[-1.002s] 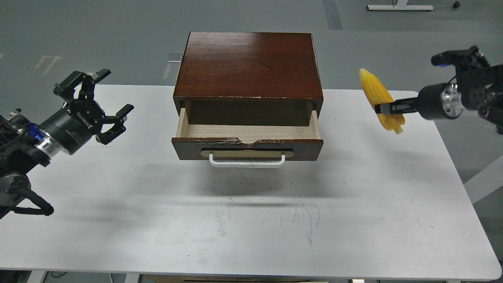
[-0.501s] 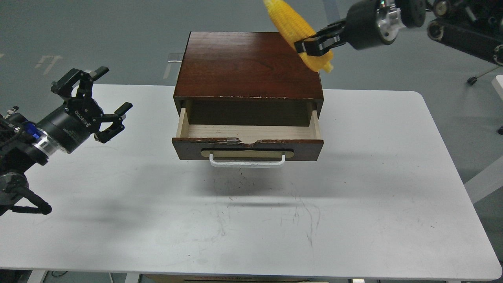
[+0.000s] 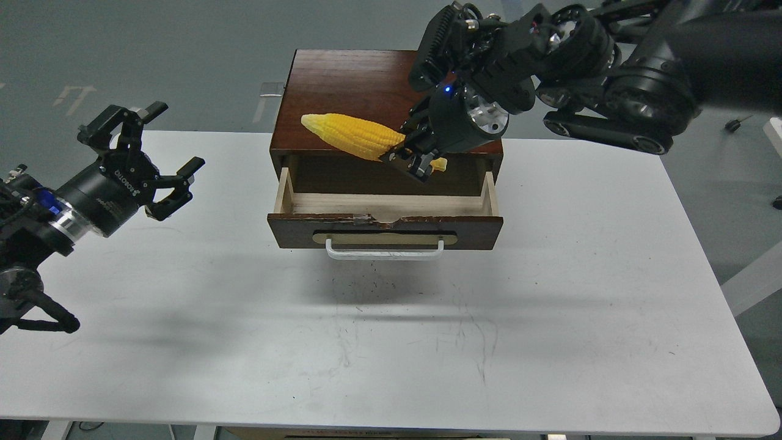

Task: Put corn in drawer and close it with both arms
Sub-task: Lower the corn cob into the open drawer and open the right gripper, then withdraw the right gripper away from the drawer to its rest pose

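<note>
Our arms are matte black, built of thick round joint housings with silver wrist rings. Our left tool (image 3: 149, 162) has blocky black fingers, white lettering on its cylindrical body, and a blue patch behind the ring. Our right tool (image 3: 414, 160) shows a small blue light and ribbed black casing.

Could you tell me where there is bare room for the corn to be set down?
The drawer stands open, its pale floor bare from side wall to side wall. The table is bare in front of the handle and right of the cabinet. Above the drawer it is crowded: the right gripper holds the corn there.
</note>
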`<state>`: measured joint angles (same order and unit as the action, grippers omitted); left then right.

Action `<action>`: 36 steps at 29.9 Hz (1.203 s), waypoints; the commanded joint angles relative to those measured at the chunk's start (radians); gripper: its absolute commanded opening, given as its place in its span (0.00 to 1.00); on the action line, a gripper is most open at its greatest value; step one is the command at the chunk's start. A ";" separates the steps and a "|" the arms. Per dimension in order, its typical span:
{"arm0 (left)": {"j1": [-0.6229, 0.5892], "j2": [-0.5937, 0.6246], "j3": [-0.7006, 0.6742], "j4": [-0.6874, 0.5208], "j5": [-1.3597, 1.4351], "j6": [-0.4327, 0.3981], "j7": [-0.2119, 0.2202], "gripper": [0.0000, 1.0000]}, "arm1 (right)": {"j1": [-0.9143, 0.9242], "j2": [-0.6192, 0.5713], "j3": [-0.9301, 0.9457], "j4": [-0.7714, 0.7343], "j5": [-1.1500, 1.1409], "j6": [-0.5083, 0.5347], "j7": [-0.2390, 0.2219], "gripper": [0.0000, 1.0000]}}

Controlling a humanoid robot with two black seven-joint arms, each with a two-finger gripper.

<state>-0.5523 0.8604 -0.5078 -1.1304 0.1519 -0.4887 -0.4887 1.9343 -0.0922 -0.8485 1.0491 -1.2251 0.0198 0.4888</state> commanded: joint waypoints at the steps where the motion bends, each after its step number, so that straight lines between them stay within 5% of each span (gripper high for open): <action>1: 0.003 0.000 0.000 0.001 0.000 0.000 0.000 1.00 | -0.023 0.032 -0.056 -0.014 -0.001 -0.055 0.000 0.18; 6: 0.005 0.000 0.000 0.000 0.000 0.000 0.000 1.00 | -0.066 0.045 -0.081 -0.031 -0.001 -0.081 0.000 0.20; 11: 0.005 0.000 0.000 0.000 0.000 0.000 0.000 1.00 | -0.086 0.042 -0.089 -0.043 -0.001 -0.083 0.000 0.35; 13: 0.006 0.000 -0.001 0.000 0.000 0.000 0.000 1.00 | -0.086 0.042 -0.092 -0.041 0.001 -0.083 0.000 0.59; 16: 0.006 0.000 0.000 0.000 0.000 0.000 0.000 1.00 | -0.087 0.042 -0.099 -0.043 0.007 -0.084 0.000 0.78; 19: 0.006 0.000 -0.001 0.000 0.000 0.000 0.000 1.00 | -0.087 0.042 -0.098 -0.040 0.015 -0.084 0.000 0.87; 29: 0.006 0.000 -0.001 0.000 0.000 0.000 0.000 1.00 | -0.058 0.025 -0.066 -0.032 0.088 -0.084 0.000 0.95; 36: 0.006 0.000 -0.001 0.000 0.000 0.000 0.000 1.00 | -0.023 -0.090 0.078 -0.034 0.312 -0.077 0.000 0.97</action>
<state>-0.5461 0.8605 -0.5094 -1.1306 0.1519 -0.4887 -0.4887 1.9067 -0.1339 -0.8109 1.0198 -1.0097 -0.0600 0.4886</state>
